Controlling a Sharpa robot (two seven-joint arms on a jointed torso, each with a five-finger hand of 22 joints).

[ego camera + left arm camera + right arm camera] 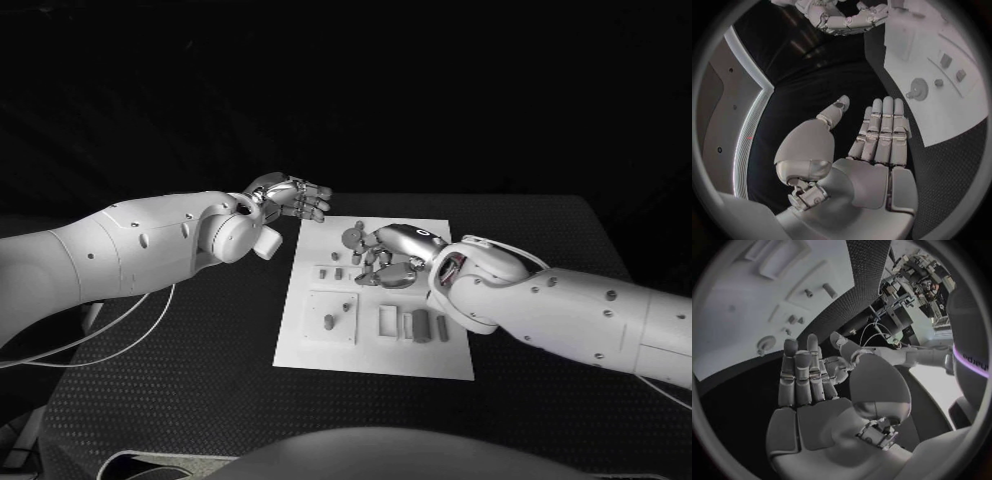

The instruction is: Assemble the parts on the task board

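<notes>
Both hands empty, fingers spread: left hand (293,197), right hand (384,248). Pinch small stiff grey parts (421,324) by their sides on flat white task board (325,352); likely light, slippery.

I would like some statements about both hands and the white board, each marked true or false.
1. The left hand holds a part. False: it holds nothing, fingers extended, beside the board.
2. The right hand is above the task board. True.
3. The board lies on a black table. True.
4. The right hand grips a part. False: its palm is bare in the right wrist view.
5. The board carries no parts. False: small parts sit on it.
</notes>
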